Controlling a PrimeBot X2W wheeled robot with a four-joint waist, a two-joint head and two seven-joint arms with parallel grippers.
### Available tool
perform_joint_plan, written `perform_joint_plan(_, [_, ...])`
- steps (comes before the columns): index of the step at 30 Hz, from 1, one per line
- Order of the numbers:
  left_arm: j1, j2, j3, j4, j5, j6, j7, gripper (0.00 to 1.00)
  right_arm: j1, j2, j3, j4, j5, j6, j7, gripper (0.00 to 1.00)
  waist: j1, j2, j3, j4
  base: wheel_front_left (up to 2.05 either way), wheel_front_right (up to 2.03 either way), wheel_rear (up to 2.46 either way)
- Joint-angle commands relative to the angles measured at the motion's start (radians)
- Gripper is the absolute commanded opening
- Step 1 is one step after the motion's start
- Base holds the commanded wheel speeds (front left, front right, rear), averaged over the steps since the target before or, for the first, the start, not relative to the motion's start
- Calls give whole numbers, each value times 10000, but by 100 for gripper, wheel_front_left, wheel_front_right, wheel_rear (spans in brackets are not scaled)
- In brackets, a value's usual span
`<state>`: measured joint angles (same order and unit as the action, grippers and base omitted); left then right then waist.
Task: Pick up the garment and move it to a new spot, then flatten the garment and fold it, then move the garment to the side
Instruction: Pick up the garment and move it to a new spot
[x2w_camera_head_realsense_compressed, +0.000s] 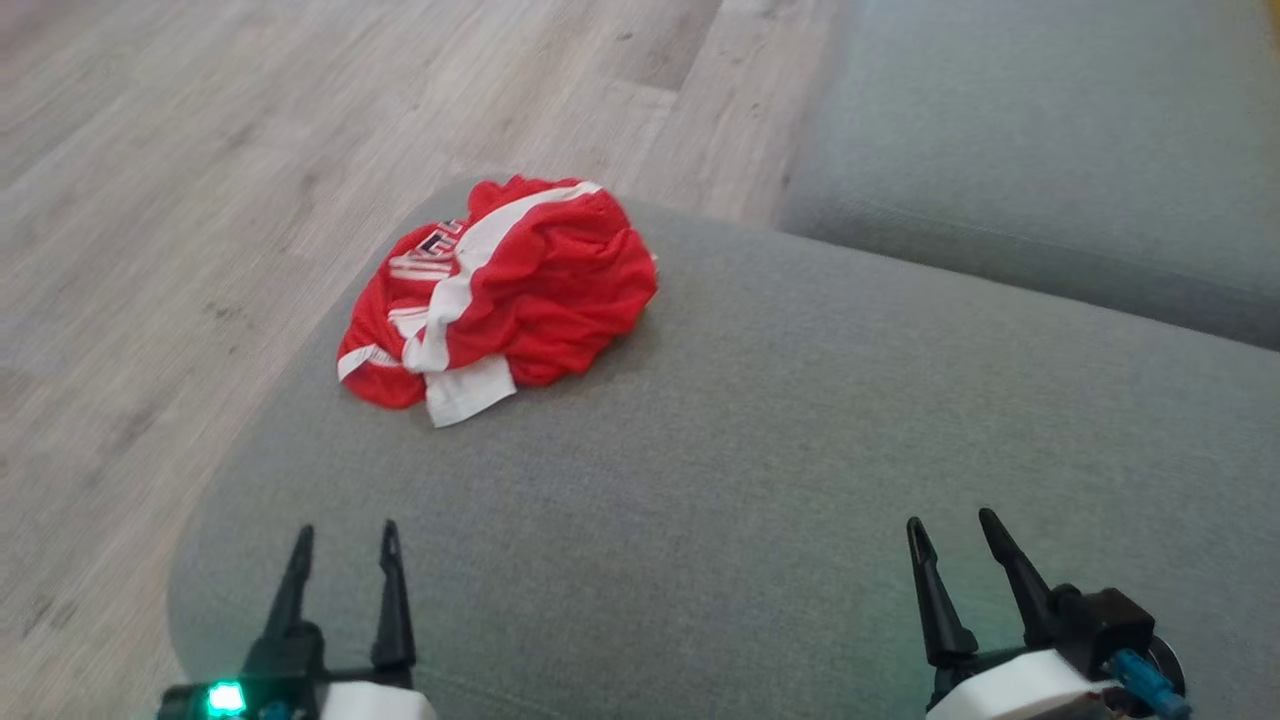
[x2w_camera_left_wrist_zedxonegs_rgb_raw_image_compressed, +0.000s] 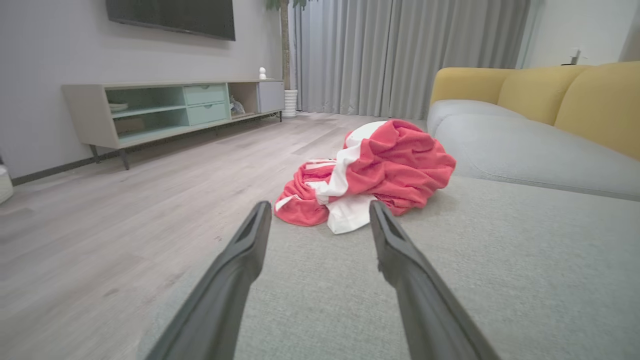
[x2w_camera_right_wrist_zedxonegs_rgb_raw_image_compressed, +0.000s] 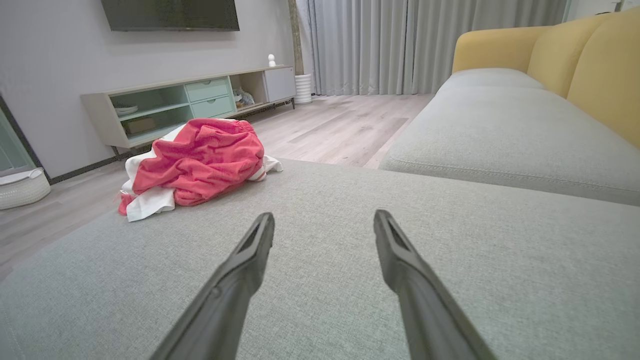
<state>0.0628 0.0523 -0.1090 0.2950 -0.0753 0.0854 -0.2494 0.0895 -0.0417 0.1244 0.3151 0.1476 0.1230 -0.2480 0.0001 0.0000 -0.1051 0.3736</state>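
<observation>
Head view puts us over a broad grey sofa seat (x2w_camera_head_realsense_compressed: 760, 450), its cloth smooth and bare for most of its width. A second grey seat cushion (x2w_camera_head_realsense_compressed: 1050, 150) sits beyond it on the right, with a dark seam between the two. Pale wood-plank floor (x2w_camera_head_realsense_compressed: 200, 200) wraps around on the left and ahead.

From the wrist cameras we get the room. A long low media cabinet (x2w_camera_left_wrist_zedxonegs_rgb_raw_image_compressed: 170, 107) with green drawers stands against the wall under a dark television (x2w_camera_left_wrist_zedxonegs_rgb_raw_image_compressed: 175, 17). Grey curtains (x2w_camera_left_wrist_zedxonegs_rgb_raw_image_compressed: 400, 50) hang at the far end, and yellow back cushions (x2w_camera_left_wrist_zedxonegs_rgb_raw_image_compressed: 550, 90) rise behind the sofa. A white basket (x2w_camera_right_wrist_zedxonegs_rgb_raw_image_compressed: 22, 187) stands on the floor at the left of the right wrist view.

And there is the garment (x2w_camera_head_realsense_compressed: 520, 290), red with white bands, crumpled in a heap at the far left corner of the seat, right by the edge that drops to the floor. In the head view its long axis runs on a diagonal, from lower left to upper right. A white stripe follows that line, and a white flap sticks out toward us at the near side.

Now the arms. The left tool (x2w_camera_head_realsense_compressed: 346, 528) hovers low over the near left edge of the seat, fingers wide apart, gripping nothing. They point straight at the heap, which its wrist camera frames just past the tips. The right tool (x2w_camera_head_realsense_compressed: 950, 517) hangs at the near right, fingers also spread and empty, well apart from the garment, angled slightly leftward over bare cloth.
</observation>
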Motion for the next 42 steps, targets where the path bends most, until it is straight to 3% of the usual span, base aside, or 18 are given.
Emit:
perform_joint_plan(1, [-690,55,435,-483,146,21,-124,100,-486,-85,195,-255,-94,77,-138,100,-1,0,143,149,0,0,0])
perform_joint_plan(6, [-1457,453,553,-1194,508,-190,-124,100,-293,-85,-100,-328,-326,77,-138,100,-1,0,385,421,0,0,0])
perform_joint_plan(14, [-4836,1490,560,-1304,649,-1142,-124,100,-885,-309,-303,-656,-1492,77,-138,100,-1,0,2544,-269,0,0,0])
perform_joint_plan(20, [-7807,1739,43,1071,581,-1809,-124,100,-1707,-1109,-76,-781,-1683,77,-138,100,-1,0,3887,-797,0,0,0])
perform_joint_plan(27, [-10750,1804,-735,4949,457,-2101,503,100,-2307,-1786,65,-1091,-1714,77,-138,100,-1,0,4852,-1522,0,0,0])
perform_joint_plan(38, [-12262,2251,-1380,8474,223,-2153,2156,100,-2463,-2002,-51,-1316,-1712,77,-138,100,-1,0,5598,-2228,0,0,0])
perform_joint_plan(39, [-12295,2323,-1390,8592,239,-2084,2007,66,-2482,-1992,-42,-1318,-1717,77,-138,100,-1,0,5618,-2259,0,0,0])
perform_joint_plan(40, [-12337,2377,-1415,8657,275,-1976,1781,0,-2495,-1973,-38,-1318,-1725,77,-138,100,-1,0,5624,-2280,0,0,0])
perform_joint_plan(42, [-12442,2400,-1462,8685,316,-1822,1211,0,-2505,-1922,-39,-1293,-1746,77,-138,100,-1,0,5577,-2294,0,0,0])
